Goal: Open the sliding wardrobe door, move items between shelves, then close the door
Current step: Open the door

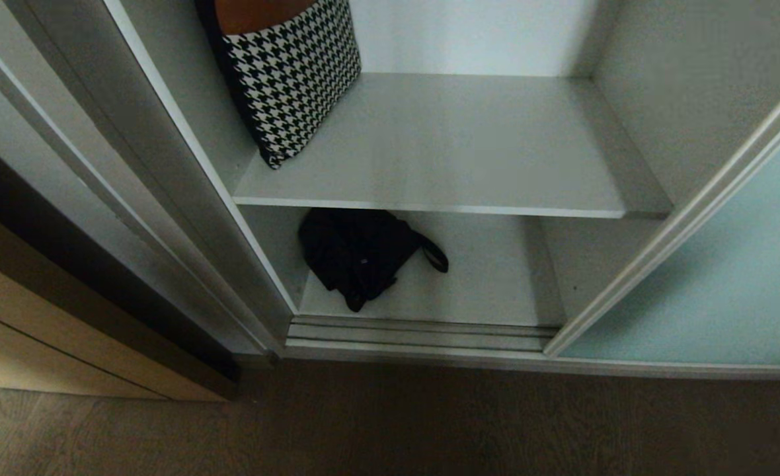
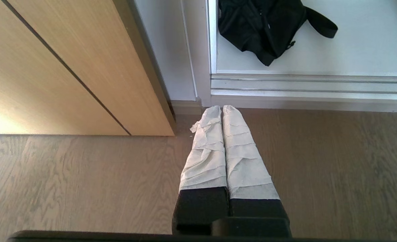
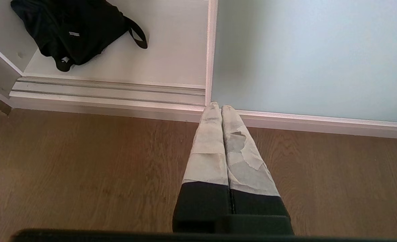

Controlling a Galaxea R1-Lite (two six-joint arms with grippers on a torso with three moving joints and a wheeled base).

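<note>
The frosted pale teal sliding door point(image 1: 714, 291) stands slid to the right, and the wardrobe bay is open. A black fabric bag point(image 1: 360, 254) with a strap loop lies on the bottom shelf point(image 1: 489, 284). Leaning at the left of the upper shelf point(image 1: 469, 145) is a houndstooth piece point(image 1: 291, 73) with an orange-brown top. Both grippers hang low over the floor, outside the head view. My left gripper point(image 2: 221, 108) is shut and empty, short of the door track. Also shut and empty, my right gripper point(image 3: 220, 107) points at the sliding door's point(image 3: 313, 57) bottom corner.
A tan wooden panel point(image 1: 39, 330) flanks the wardrobe on the left. Double sliding rails point(image 1: 423, 334) run along the wardrobe's threshold. Wooden floor point(image 1: 390, 430) lies in front of the wardrobe. The left door frame point(image 1: 165, 172) stands beside the opening.
</note>
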